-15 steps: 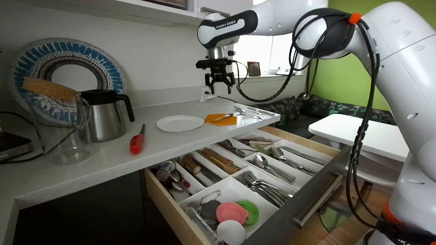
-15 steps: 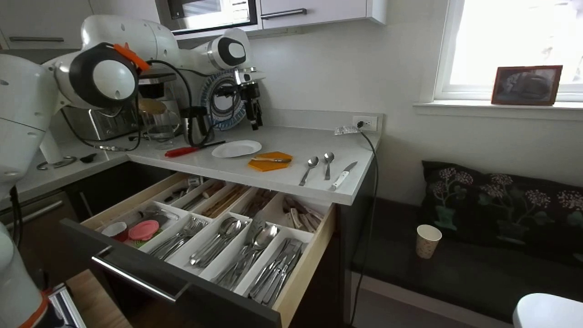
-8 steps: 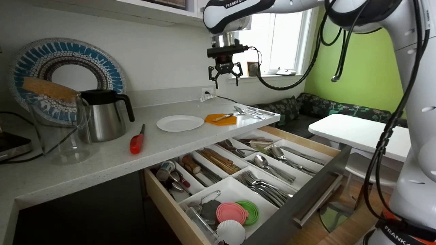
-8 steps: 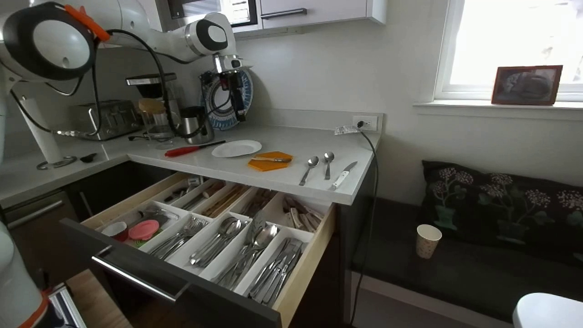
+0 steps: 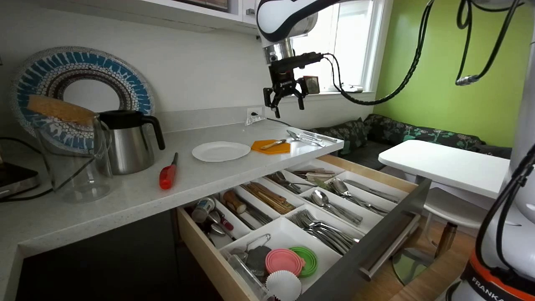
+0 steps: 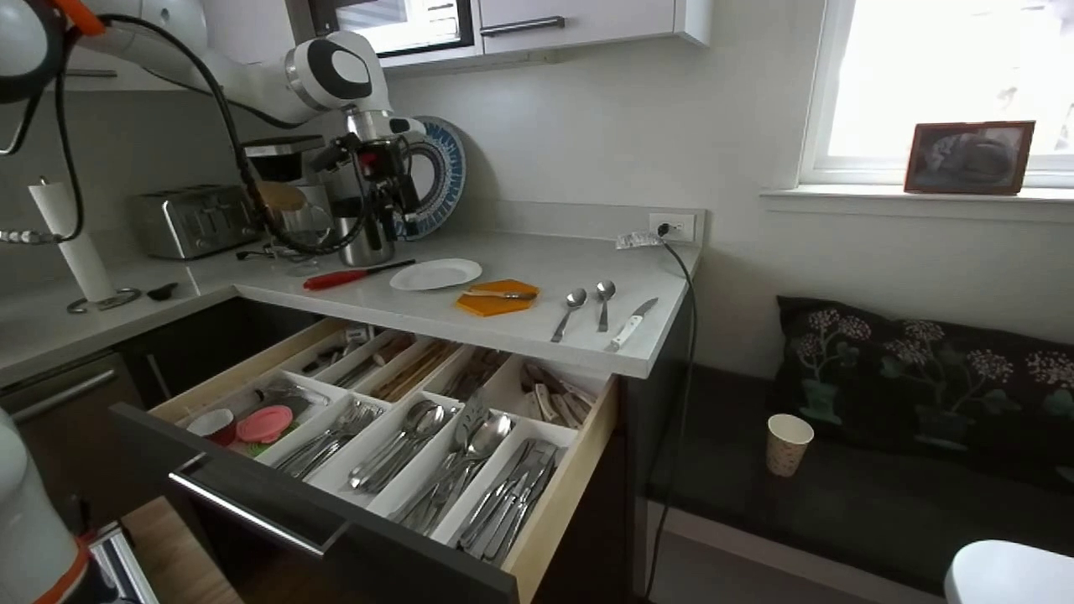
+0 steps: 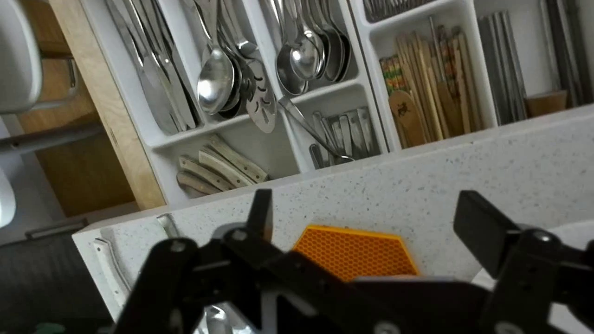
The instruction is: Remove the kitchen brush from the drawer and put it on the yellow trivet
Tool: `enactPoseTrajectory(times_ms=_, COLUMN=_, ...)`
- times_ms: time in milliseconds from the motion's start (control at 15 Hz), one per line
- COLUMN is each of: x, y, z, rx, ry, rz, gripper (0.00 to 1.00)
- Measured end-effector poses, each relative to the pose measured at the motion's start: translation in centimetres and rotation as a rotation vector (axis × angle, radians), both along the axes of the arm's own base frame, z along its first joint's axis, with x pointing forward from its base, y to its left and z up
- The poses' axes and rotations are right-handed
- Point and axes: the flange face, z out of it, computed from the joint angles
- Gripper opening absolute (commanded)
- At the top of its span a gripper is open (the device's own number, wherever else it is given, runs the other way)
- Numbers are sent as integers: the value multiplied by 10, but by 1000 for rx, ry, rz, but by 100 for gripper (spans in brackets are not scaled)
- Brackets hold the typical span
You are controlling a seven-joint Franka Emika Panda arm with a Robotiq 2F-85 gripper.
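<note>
Gripper: raised well above the tabletop, jaws wide apart. Drawer: open, cutlery in its compartments. Trivet: flat on the tabletop, just beside the plate. Tan utensil: lying on the trivet; cannot tell whether it is the brush. Two spoons, one white-handled knife: near the tabletop's end.

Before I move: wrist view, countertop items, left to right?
White-handled knife → spoon handle, rest hidden by the claw → orange-yellow hexagonal trivet → white plate, partly covered, at the picture's right edge. Skipped: shiny metal lower down, mostly covered.
</note>
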Motion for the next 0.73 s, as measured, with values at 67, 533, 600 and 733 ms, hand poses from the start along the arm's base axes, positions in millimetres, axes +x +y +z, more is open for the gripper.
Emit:
enactPoseTrajectory(times_ms=67, x=-11, y=2, z=-3, rx=-9, ry=8, rz=53, gripper=100)
enactPoseTrajectory(times_ms=533, x=-86, y=23, z=-11, rx=-37, ry=-109, rz=367, gripper=100)
enactPoseTrajectory(times_ms=600, x=-95, y=24, z=-11, rx=-40, ry=-116, rz=381, gripper=100)
enactPoseTrajectory(times_ms=733, x=-104, y=23, z=-11, rx=-43, ry=-123, rz=391, gripper=100)
